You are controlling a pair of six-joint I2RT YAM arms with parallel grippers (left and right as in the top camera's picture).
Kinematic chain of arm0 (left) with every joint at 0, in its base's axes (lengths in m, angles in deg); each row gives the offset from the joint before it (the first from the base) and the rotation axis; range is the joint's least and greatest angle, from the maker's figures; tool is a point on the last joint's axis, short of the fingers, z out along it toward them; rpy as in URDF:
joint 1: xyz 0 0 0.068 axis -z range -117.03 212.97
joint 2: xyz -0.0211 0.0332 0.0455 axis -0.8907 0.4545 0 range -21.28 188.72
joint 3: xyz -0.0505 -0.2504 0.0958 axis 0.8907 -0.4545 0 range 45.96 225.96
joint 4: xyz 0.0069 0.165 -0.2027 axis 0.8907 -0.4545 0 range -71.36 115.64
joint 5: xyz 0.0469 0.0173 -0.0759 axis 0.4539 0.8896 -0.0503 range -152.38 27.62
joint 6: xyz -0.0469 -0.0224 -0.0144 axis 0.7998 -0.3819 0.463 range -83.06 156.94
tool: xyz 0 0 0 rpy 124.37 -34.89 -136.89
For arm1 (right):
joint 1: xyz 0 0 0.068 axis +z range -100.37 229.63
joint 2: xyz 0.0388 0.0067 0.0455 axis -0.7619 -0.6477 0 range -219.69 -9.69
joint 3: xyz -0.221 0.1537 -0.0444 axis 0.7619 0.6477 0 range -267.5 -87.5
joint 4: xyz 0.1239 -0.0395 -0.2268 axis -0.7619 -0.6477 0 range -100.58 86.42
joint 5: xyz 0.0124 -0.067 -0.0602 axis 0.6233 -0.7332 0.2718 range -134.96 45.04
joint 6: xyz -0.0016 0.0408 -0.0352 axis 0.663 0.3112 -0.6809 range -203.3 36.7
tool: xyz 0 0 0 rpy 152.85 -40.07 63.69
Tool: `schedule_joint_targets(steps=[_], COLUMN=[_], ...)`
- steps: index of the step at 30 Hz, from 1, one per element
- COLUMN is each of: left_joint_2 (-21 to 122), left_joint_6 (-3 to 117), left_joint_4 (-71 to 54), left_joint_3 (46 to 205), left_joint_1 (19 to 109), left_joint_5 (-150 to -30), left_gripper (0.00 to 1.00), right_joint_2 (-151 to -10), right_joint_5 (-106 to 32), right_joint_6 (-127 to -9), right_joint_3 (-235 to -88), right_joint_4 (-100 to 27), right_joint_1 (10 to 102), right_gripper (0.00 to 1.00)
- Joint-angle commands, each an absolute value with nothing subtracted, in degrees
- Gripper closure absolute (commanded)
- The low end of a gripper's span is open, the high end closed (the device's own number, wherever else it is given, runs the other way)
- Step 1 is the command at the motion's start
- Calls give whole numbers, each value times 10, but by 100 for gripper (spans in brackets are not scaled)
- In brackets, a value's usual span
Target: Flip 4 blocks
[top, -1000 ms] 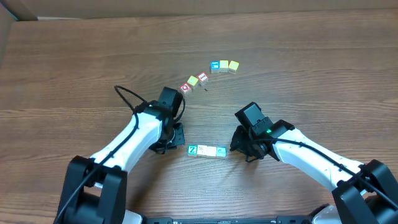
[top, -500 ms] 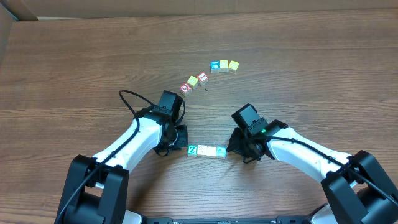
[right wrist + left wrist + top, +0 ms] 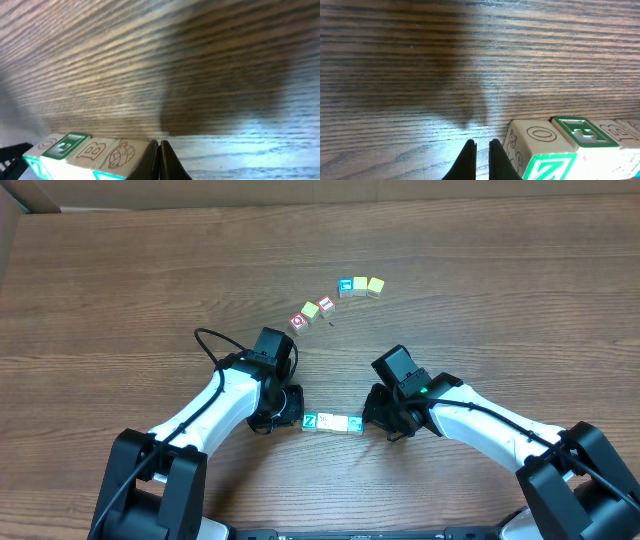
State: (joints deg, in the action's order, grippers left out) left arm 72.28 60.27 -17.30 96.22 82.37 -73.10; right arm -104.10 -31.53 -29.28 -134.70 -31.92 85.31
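A: How far along does the flipping look?
B: Hard to judge. The blocks point(image 3: 333, 423) lie in a row on the desk point(image 3: 480, 300), and none is mid-turn.
A: And the claws?
B: The left claw point(image 3: 481, 152) is closed and empty, just beside the Z end. The right claw point(image 3: 160, 152) is closed and empty at the other end.

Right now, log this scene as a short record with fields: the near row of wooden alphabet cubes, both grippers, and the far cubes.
near row: four small wooden alphabet cubes side by side on the brown wooden table
row ends: green Z cube; teal-blue cube
left gripper: shut, empty, tips beside the green Z cube
right gripper: shut, empty, tips beside the teal-blue cube
far cubes: six small cubes in a loose arc, away from both grippers
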Motion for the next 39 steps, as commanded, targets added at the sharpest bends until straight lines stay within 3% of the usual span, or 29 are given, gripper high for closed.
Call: schedule_joint_targets(steps=[1, 39], left_joint_2=[724, 740], left_joint_6=[585, 576], left_joint_4=[-175, -129], left_joint_3=[960, 958], left_joint_1=[823, 823], left_joint_5=[-741, -771], left_gripper=[96, 96], right_joint_2=[-1042, -1042], right_joint_5=[-282, -273], right_joint_6=[-290, -289], right_joint_3=[-1345, -1345], right_joint_4=[-318, -312], right_joint_1=[857, 875], right_gripper=[96, 96])
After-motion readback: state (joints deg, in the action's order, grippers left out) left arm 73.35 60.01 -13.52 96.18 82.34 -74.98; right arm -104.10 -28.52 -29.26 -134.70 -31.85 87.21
